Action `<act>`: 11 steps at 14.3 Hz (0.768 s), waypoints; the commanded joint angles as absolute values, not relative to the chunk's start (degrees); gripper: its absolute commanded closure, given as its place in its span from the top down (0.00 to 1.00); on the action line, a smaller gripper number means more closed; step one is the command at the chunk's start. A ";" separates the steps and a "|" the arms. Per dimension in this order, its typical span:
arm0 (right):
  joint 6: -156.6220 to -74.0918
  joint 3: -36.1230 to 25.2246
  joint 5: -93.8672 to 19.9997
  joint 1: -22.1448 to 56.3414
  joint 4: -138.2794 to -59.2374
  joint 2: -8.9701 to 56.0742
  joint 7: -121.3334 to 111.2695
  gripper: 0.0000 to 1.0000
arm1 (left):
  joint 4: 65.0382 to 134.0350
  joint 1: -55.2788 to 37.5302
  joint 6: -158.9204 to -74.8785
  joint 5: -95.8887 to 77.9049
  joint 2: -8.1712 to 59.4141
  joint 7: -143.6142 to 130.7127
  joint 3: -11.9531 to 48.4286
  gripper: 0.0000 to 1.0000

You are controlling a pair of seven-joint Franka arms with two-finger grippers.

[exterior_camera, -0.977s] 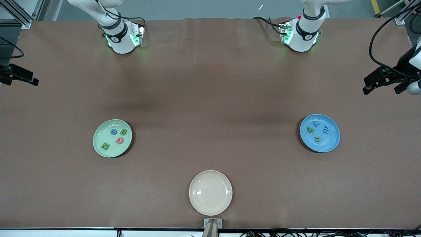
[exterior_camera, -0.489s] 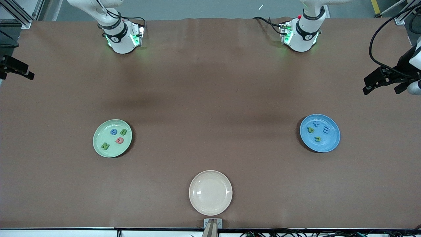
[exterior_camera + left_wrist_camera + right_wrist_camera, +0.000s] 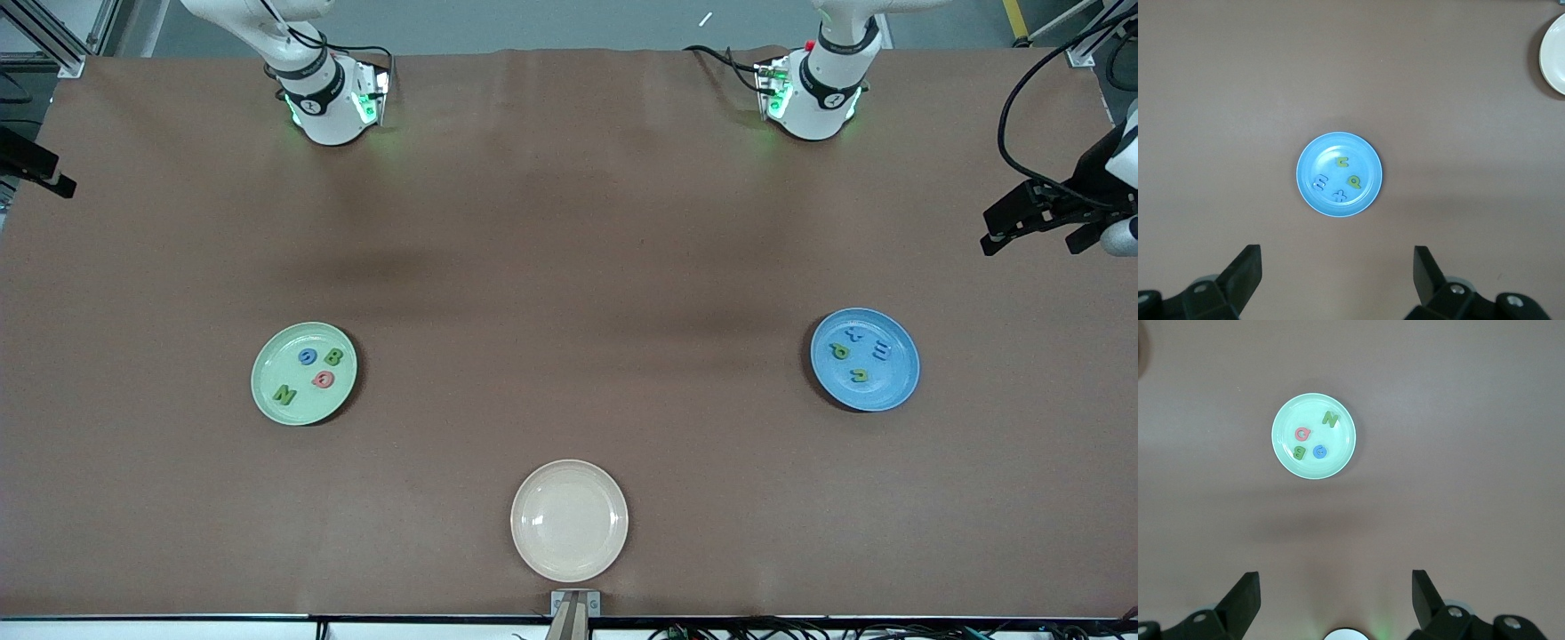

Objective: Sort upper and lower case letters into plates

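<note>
The pale green plate, lying at nine o'clock on the table, is holding four letters. The blue plate, at three o'clock, is holding four letters. The cream plate is sitting at six. The left gripper and right gripper are hanging with fingers apart.

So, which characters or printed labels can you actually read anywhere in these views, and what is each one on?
"N": green foam letter in the round pale green plate.
"B": green letter, same plate.
"Q": pink letter, same plate.
Blue letter there: reads as "G" or "C", too small to settle.
Four letters in the round blue plate: too small to read.
No printed labels or brands are legible.
</note>
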State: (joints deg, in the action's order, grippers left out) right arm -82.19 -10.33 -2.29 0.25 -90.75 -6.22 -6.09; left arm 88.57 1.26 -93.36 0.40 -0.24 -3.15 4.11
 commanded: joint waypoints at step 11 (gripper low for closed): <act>-82.62 -5.90 -0.09 0.09 -93.69 -8.09 -4.84 1.00 | 87.63 1.23 -92.37 0.09 -0.18 -1.93 3.96 1.00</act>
State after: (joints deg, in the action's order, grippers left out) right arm -82.08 -8.39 -1.12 0.78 -92.34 -6.74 -6.15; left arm 88.57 1.25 -93.36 0.40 -0.24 -3.15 4.11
